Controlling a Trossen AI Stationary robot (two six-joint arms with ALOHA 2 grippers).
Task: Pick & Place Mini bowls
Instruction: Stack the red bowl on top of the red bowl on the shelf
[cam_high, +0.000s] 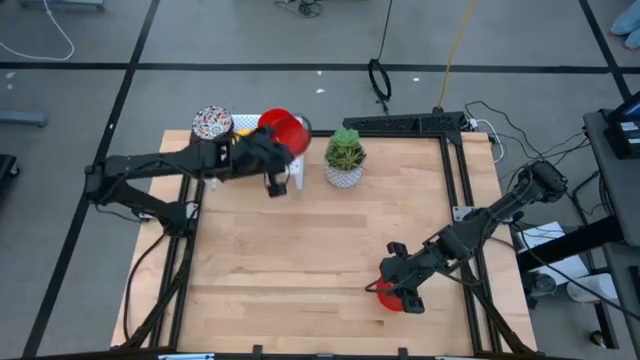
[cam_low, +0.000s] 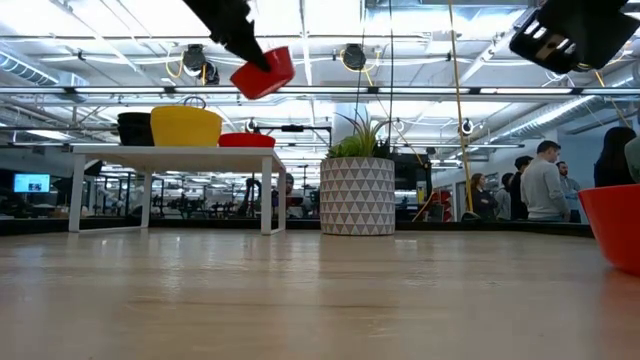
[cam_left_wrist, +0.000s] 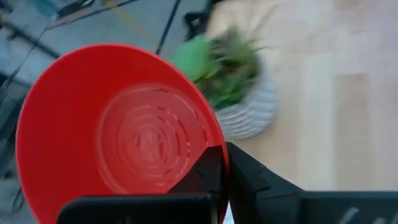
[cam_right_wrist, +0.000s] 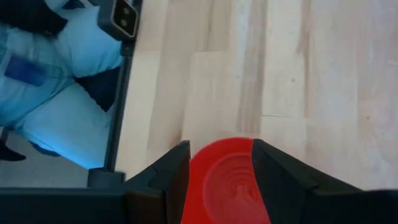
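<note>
Left arm carrying a bowl high near the bench's far edge; right arm over another at the near right.

My left gripper (cam_left_wrist: 221, 180) pinches the rim of a small red plastic bowl (cam_high: 287, 131), aloft beside the potted plant (cam_high: 345, 158). Looks light, stiff, slick; rim is my best hold. Right gripper (cam_right_wrist: 221, 163) part open astride a second red bowl (cam_right_wrist: 229, 183), not gripping.

Grey concrete floor (cam_high: 230, 35) crossed by dark lines surrounds the light wooden table (cam_high: 300, 250). Bright ceiling strip lights (cam_low: 420, 20) glow overhead. People (cam_low: 545, 180) stand beyond the table's far edge.

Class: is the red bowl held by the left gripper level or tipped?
Tipped: the red bowl hangs slanted from the left gripper, above the table.
</note>
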